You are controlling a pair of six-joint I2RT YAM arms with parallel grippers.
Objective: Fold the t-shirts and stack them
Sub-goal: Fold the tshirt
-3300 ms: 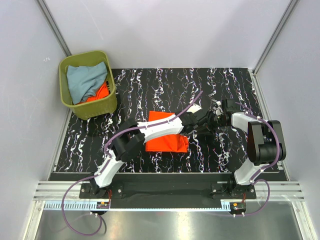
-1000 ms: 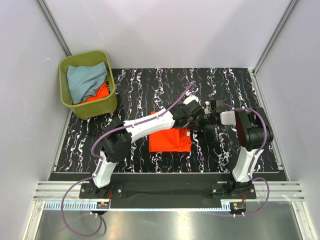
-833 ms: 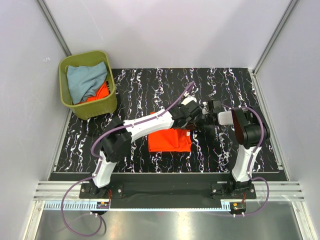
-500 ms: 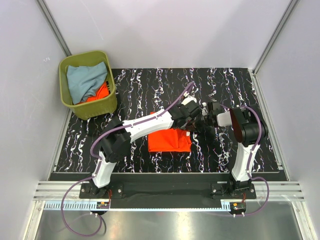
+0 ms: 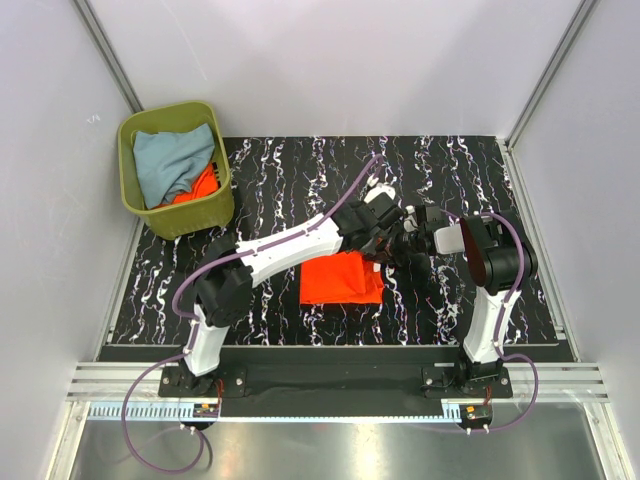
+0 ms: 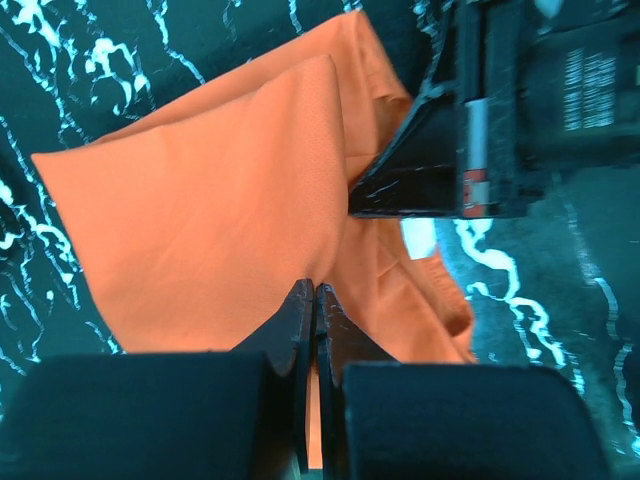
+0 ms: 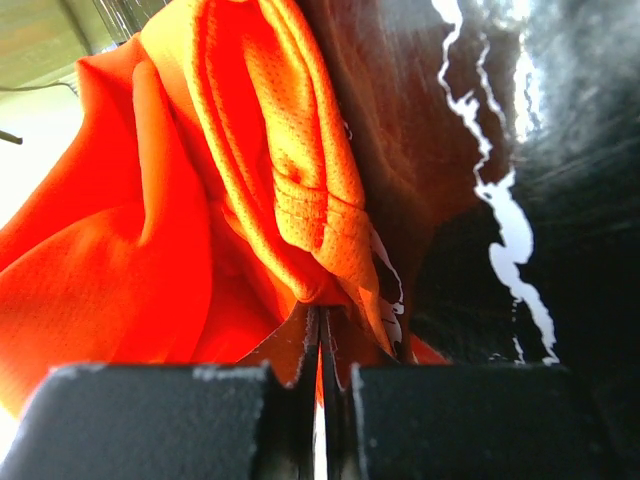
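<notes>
An orange t-shirt [image 5: 338, 280] lies folded small on the black marbled table, its right edge raised where both grippers meet. The left gripper [image 5: 383, 243] reaches across it from the left. In the left wrist view its jaws [image 6: 314, 292] are shut on a fold of the orange t-shirt [image 6: 200, 200]. The right gripper [image 5: 401, 256] comes in from the right, and its jaws [image 7: 320, 316] are shut on a bunched hem of the orange t-shirt [image 7: 150, 230]. A pale grey-blue t-shirt [image 5: 168, 160] and another orange t-shirt [image 5: 200, 186] lie crumpled in the bin.
The olive-green bin [image 5: 192, 215] stands at the table's far left corner. The black marbled table [image 5: 290, 180] is bounded by grey walls at the back and sides. The right gripper's black body [image 6: 520, 110] sits close above the cloth in the left wrist view.
Both grippers have stayed shut. The left wrist has shifted a little toward the back, the right arm has drawn in toward it, and the orange shirt lies slightly further right than a few seconds ago.
</notes>
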